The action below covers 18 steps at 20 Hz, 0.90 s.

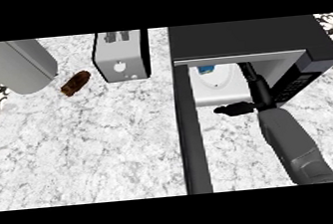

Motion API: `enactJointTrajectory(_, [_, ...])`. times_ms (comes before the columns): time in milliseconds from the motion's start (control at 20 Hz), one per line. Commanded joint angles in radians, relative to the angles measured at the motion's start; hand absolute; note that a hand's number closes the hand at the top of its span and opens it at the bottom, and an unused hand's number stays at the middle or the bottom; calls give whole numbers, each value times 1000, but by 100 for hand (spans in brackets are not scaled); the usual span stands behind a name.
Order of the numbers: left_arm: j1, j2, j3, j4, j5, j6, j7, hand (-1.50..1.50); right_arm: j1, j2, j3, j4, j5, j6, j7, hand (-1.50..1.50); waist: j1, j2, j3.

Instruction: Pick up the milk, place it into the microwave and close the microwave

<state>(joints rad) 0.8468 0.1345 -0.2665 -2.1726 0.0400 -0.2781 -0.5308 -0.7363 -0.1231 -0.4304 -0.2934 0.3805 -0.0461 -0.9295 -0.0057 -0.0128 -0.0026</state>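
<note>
The black microwave (pixel 251 36) stands at the back right. Its door (pixel 192 132) is swung wide open and points toward me. Inside, on the white floor of the cavity, the milk (pixel 214 77) rests: a small blue thing at the back left. My right hand (pixel 256 90) reaches into the cavity right of the milk. Its fingers (pixel 249 72) are straight along the right side of the cavity floor, and its thumb (pixel 228 110) is spread out to the left, below the milk. No finger curls round the milk. My left hand does not show.
A silver toaster (pixel 120 55) stands left of the microwave. A brown pastry (pixel 76 83) lies on the marble counter (pixel 92 150) beside a large grey rounded object (pixel 14 65) at the back left. The open door splits the counter in front of me.
</note>
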Motion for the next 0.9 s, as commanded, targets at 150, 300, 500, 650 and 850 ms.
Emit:
enactJointTrajectory(150, [-85,-17,-80,-10,-53,19,115,-150,186,15,32,-133,-32,103,-9,-150,-40,-2,1])
enactJointTrajectory(300, [-149,-30,-118,2,-71,22,183,-150,284,13,57,-203,-38,167,-29,-150,-55,-3,0])
enactJointTrajectory(500, [-202,-32,-163,46,-152,30,245,150,433,9,67,-335,-79,254,-76,-150,-60,-2,0])
enactJointTrajectory(650, [-268,-62,-199,68,-185,40,305,150,523,23,98,-483,-93,288,-9,-150,-64,-4,-1])
enactJointTrajectory(850, [-429,-98,-158,114,-192,45,425,150,690,-1,120,-667,-118,335,-3,-150,-75,3,-1])
